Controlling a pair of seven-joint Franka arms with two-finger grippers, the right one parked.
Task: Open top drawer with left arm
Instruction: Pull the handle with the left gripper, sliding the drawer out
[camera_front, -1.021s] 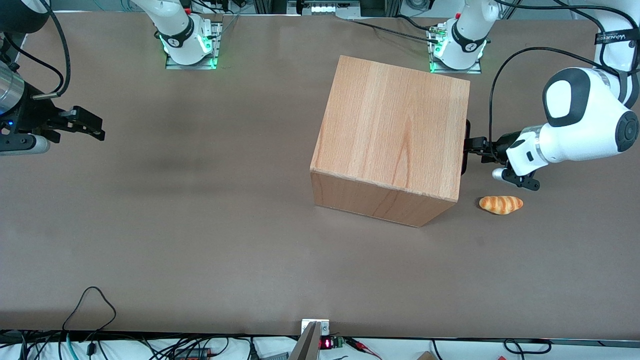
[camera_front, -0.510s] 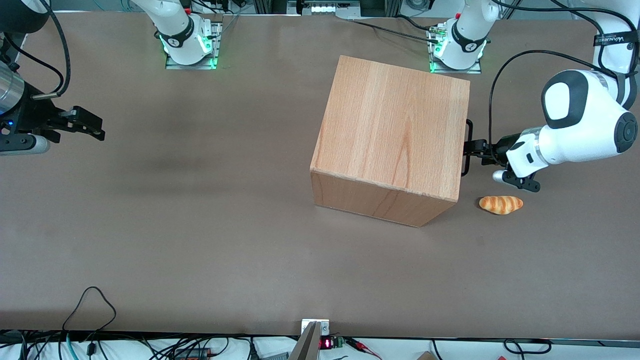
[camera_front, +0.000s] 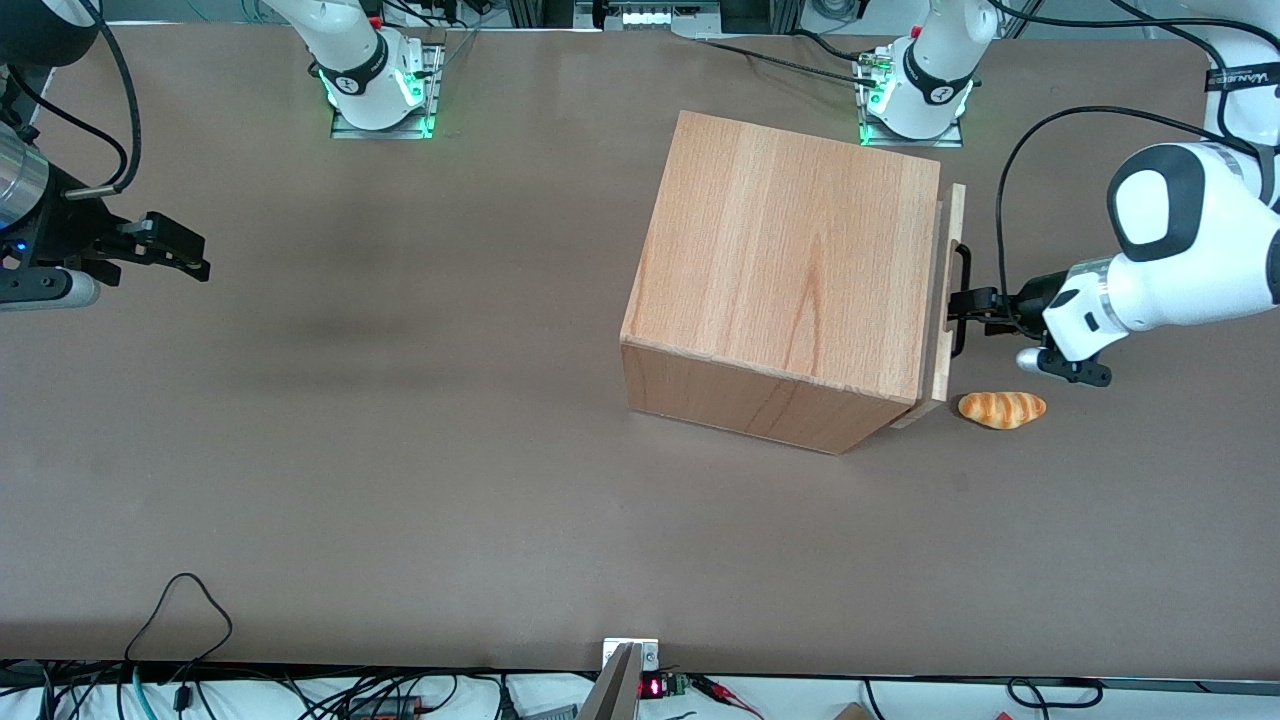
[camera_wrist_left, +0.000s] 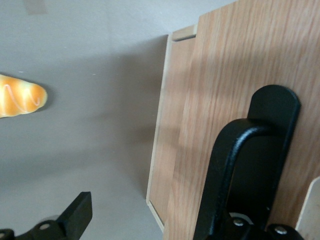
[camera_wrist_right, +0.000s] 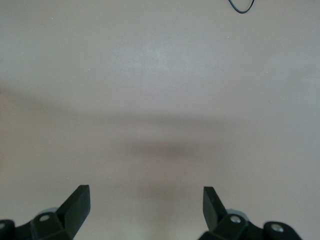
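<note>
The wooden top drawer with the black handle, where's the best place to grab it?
Grab the black bar handle on the light-wood top drawer's front, coming straight at that front. The bar stands off the panel, leaving a gap. The left arm's black gripper is already there.

The gripper (camera_front: 968, 307) sits at the handle (camera_front: 959, 300) on the front panel of the top drawer (camera_front: 945, 305), level with the upper part of the cabinet (camera_front: 790, 280), at the working arm's end of the table (camera_front: 400, 450). 1 finger (camera_wrist_left: 242, 227) lies against the handle; the other finger (camera_wrist_left: 75, 217) stands apart from the panel, over bare table. The drawer's panel stands just proud of the cabinet's front face, between the gripper and the cabinet box. The left arm (camera_front: 1180, 265) extends away from the drawer toward the table's edge. A bread roll (camera_front: 1002, 409) lies on the table near the gripper, lower and nearer to the front camera, just beside the drawer panel's near corner and apart from it.
</note>
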